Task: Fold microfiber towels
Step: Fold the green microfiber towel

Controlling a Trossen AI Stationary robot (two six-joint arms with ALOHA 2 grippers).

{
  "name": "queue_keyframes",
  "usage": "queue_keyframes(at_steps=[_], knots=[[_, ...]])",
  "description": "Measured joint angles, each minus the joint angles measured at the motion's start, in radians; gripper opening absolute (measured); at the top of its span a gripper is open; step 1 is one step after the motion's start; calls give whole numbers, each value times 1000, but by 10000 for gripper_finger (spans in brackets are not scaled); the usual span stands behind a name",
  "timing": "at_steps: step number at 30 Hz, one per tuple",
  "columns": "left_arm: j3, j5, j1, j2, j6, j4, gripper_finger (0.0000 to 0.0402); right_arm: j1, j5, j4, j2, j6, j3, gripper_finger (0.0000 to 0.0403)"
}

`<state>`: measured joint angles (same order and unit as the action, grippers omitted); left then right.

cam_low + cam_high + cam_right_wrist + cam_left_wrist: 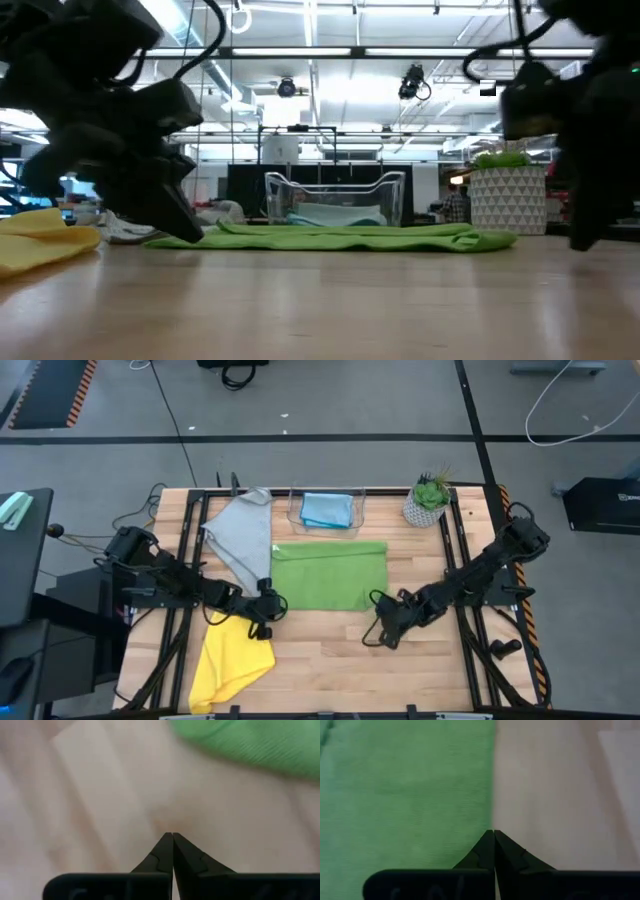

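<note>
We have the green towel lying flat mid-surface, folded once into a wide rectangle, in front of the clear bin that holds the light blue towel. Grey towel is spread at the back left, yellow towel crumpled at the front left. Left gripper sits at the green towel's front left corner, jaws pressed together with nothing in them; its wrist view shows the tips right at the cloth edge. Right gripper is off the front right corner over bare wood, jaws also pressed together and empty. Our read: next fold needs both corners pinched. We'd spread the jaws first, slide under the doubled edge so both layers are caught, then lift evenly and carry across, keeping edges aligned so the layers don't skew.
</note>
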<state>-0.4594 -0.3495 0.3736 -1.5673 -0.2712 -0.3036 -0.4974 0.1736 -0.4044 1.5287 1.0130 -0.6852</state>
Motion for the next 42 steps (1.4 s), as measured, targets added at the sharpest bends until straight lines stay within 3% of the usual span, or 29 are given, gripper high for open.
queue_keyframes(at_steps=[5, 8, 14, 20, 30, 36, 42], knots=[[-30, 16, 52, 0, -15, 16, 9, -75, 21, -9, -72, 72, -11, 33], [-88, -26, 45, 3, 32, 6, 5, -56, 80, -28, -141, 53, -11, 67], [-187, -47, -94, -30, 127, 2, 5, 135, 85, -64, -232, -108, -12, 150], [-211, -14, -189, -107, 151, 4, 6, 378, -106, -49, -194, -298, -12, 203], [-213, -8, -195, -248, 118, -71, 7, 563, -323, -11, -37, -454, -11, 206], [-212, -5, -195, -247, 118, -75, 7, 574, -368, 22, 6, -470, -13, 209], [-212, -4, -195, -246, 114, -69, 4, 537, -466, 43, -45, -495, -11, 191]])
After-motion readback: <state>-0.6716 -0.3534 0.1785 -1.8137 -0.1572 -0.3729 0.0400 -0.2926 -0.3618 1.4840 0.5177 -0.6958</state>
